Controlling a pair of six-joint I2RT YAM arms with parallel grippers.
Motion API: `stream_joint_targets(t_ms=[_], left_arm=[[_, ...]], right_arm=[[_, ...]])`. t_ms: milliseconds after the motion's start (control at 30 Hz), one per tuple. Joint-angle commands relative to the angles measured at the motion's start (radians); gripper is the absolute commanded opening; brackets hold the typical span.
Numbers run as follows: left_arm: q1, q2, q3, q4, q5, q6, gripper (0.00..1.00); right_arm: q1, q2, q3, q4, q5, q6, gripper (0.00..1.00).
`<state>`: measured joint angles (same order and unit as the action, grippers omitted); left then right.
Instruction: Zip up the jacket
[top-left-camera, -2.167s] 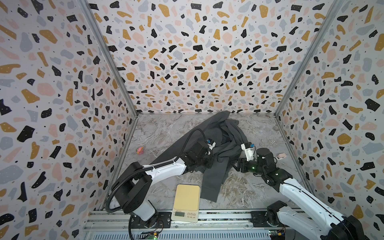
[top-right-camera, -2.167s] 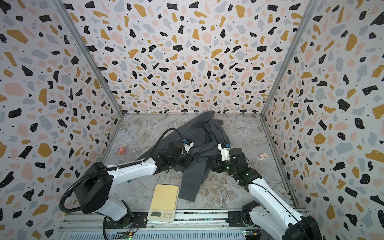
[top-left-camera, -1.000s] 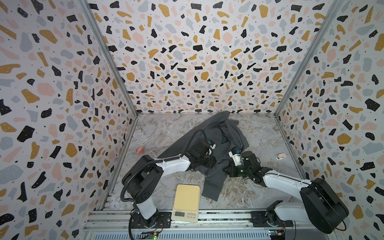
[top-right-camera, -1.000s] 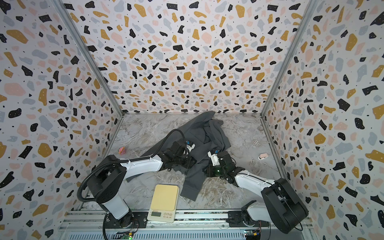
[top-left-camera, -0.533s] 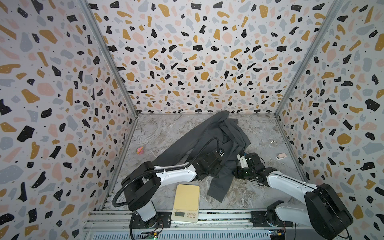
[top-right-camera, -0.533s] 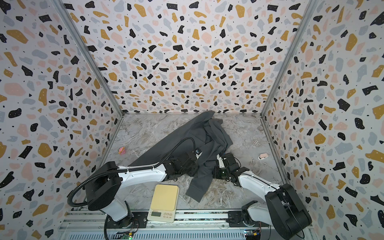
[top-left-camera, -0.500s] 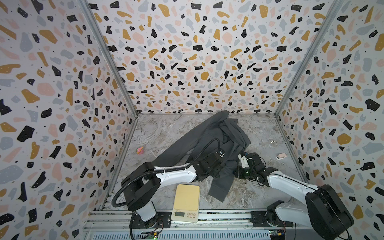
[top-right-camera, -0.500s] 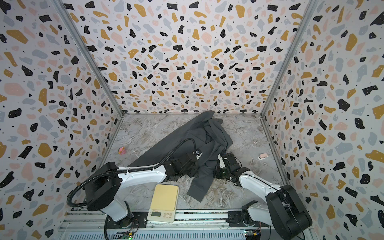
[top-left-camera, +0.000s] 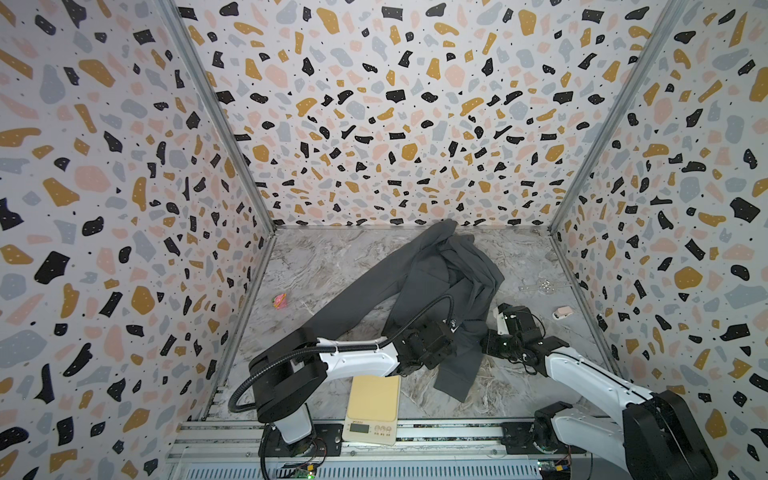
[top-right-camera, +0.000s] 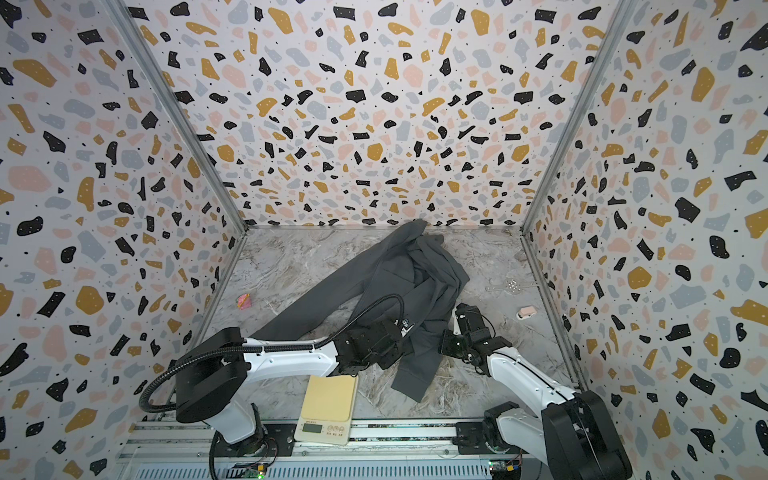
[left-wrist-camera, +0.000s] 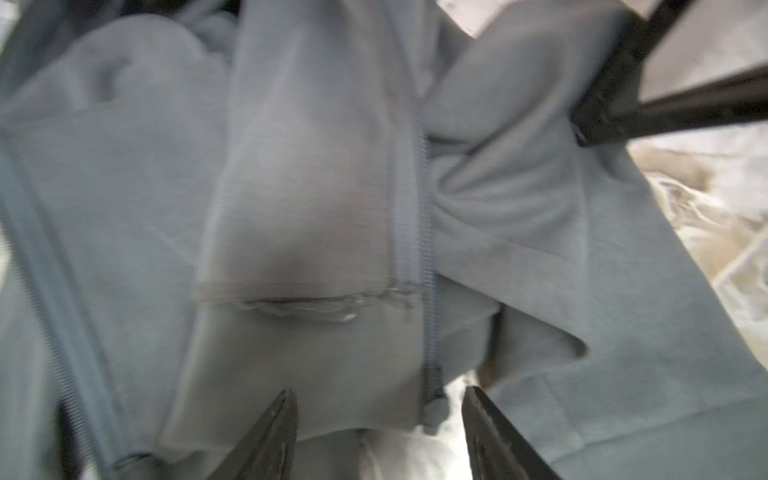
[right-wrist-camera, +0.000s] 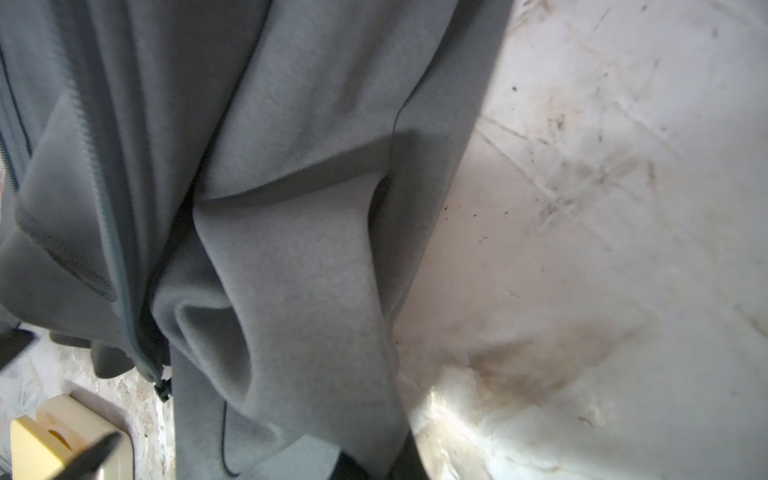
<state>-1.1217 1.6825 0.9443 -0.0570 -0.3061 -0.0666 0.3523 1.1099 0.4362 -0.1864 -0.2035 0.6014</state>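
Lying crumpled: jacket (top-left-camera: 432, 274) (zip (left-wrist-camera: 409, 208) undone) | L gripper (left-wrist-camera: 378, 397) spread at zip end | R gripper (left-wrist-camera: 584, 124) pinching jacket fabric

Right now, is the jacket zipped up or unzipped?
Unzipped. In the left wrist view the jacket shows one zipper half lying apart from the other, with fabric between them and the teeth unmeshed.

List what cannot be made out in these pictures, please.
- zipper: motion blur in the left wrist view; its slider is unreadable.
- left gripper: in both top views hidden under its own wrist.
- right gripper: in the right wrist view its hold on the jacket is buried in folds.
- scale display: too small in both top views.
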Motion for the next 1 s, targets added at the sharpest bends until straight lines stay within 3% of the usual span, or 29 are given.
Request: stream_joint_targets(t_ms=[0, 267, 533, 633, 767, 967], left_arm=[[-0.022, 0.038, 0.028, 0.027, 0.051, 0.013, 0.65], [-0.043, 0.125, 0.095, 0.046, -0.093, -0.122, 0.6], [-0.034, 0.142, 0.092, 0.108, -0.176, -0.214, 0.35], [-0.009, 0.129, 0.07, 0.144, -0.123, -0.235, 0.22], [0.054, 0.107, 0.034, 0.202, 0.03, -0.259, 0.03], [0.155, 0.047, -0.034, 0.287, 0.311, -0.265, 0.0]], right_arm=[[-0.008, -0.022, -0.01, -0.042, 0.023, -0.013, 0.0], [-0.01, -0.019, -0.016, -0.029, 0.006, -0.023, 0.0], [-0.01, -0.025, -0.021, -0.03, -0.001, -0.035, 0.0], [-0.012, -0.033, -0.025, -0.037, 0.005, -0.041, 0.0], [-0.027, -0.045, -0.032, -0.04, 0.007, -0.044, 0.0], [-0.083, -0.066, -0.041, -0.042, -0.026, -0.07, 0.0]])
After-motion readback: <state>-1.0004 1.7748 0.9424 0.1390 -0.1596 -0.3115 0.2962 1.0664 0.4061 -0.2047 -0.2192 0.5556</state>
